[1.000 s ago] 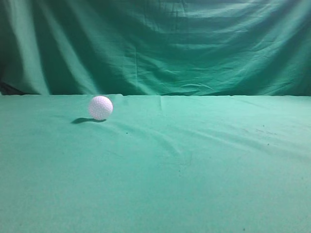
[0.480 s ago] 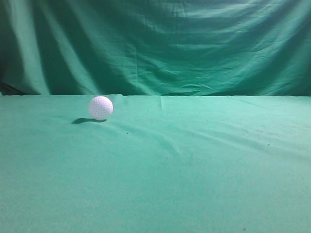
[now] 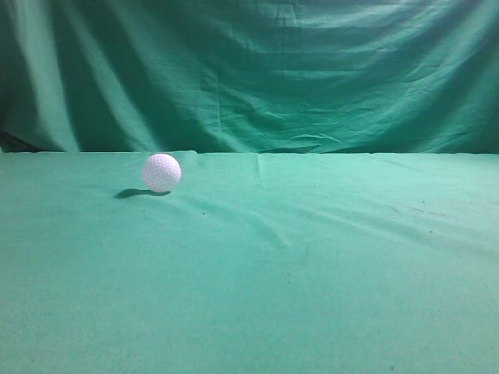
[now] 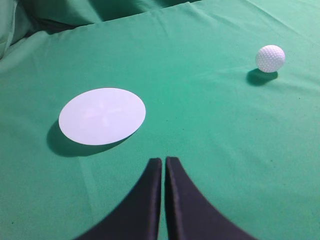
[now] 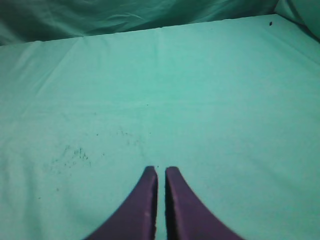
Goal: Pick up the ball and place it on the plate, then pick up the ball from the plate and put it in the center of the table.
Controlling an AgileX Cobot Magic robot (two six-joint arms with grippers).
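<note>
The green-clothed table (image 4: 200,115) lies under both grippers. A flat white plate (image 4: 102,116) rests ahead-left of the left gripper (image 4: 164,161), whose jaws are pressed together, empty. The right gripper (image 5: 161,171) is likewise clenched on nothing. The golf ball (image 4: 270,58) sits on the cloth far ahead-right of the left jaws, well apart from the plate.

Bottom edge is cutting off both grippers: left gripper (image 4: 164,161) and right gripper (image 5: 161,170) are showing fingertips only, bodies and arms out of frame. Exterior view is showing neither arm nor the plate (image 4: 102,116). Plate's underside is hiding in its own shadow. Dark specks (image 5: 75,154) on the table (image 5: 225,100) are staying too small to identify
</note>
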